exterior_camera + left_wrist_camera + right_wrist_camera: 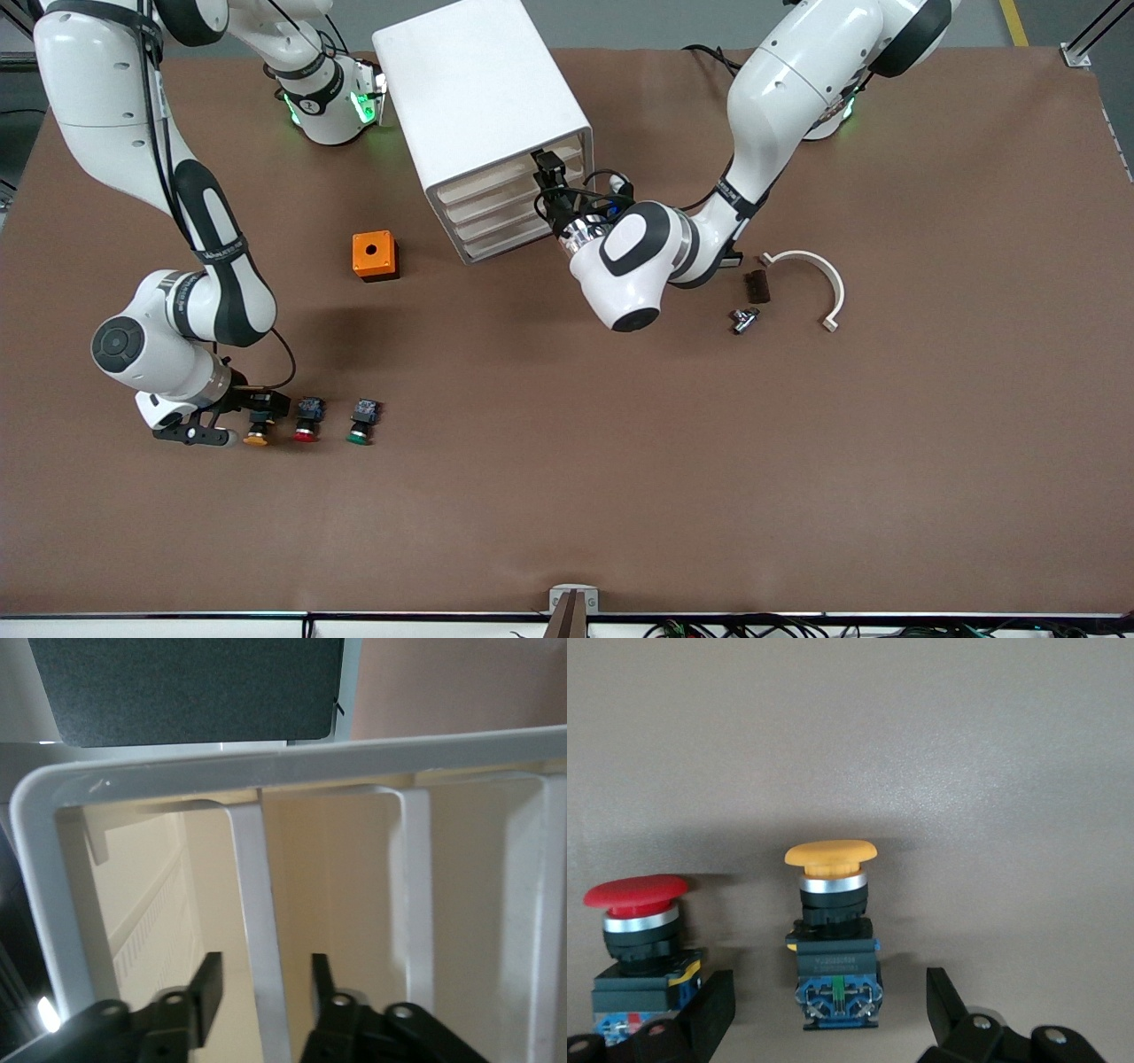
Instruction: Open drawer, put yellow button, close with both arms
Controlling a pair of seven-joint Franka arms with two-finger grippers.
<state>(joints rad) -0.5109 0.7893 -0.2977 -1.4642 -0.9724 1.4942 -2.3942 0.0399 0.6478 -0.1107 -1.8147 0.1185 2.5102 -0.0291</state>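
Note:
The white cabinet point(483, 97) stands at the back middle, all four drawers shut. My left gripper point(549, 177) is at the topmost drawer point(500, 173). In the left wrist view this gripper point(263, 979) is open, one finger on each side of a white front ridge point(252, 877), apart from it. The yellow button point(257, 434) lies on the table toward the right arm's end, cap toward the front camera. My right gripper point(241, 422) is open around it. In the right wrist view the fingers point(713, 1010) flank the button's blue rear block point(835, 992) without touching it.
A red-capped button point(306, 431) point(636, 895) and a green-capped button point(360, 432) lie beside the yellow one. An orange box point(375, 255) sits near the cabinet. A white curved piece point(830, 271), a dark block point(757, 285) and a small metal part point(742, 319) lie toward the left arm's end.

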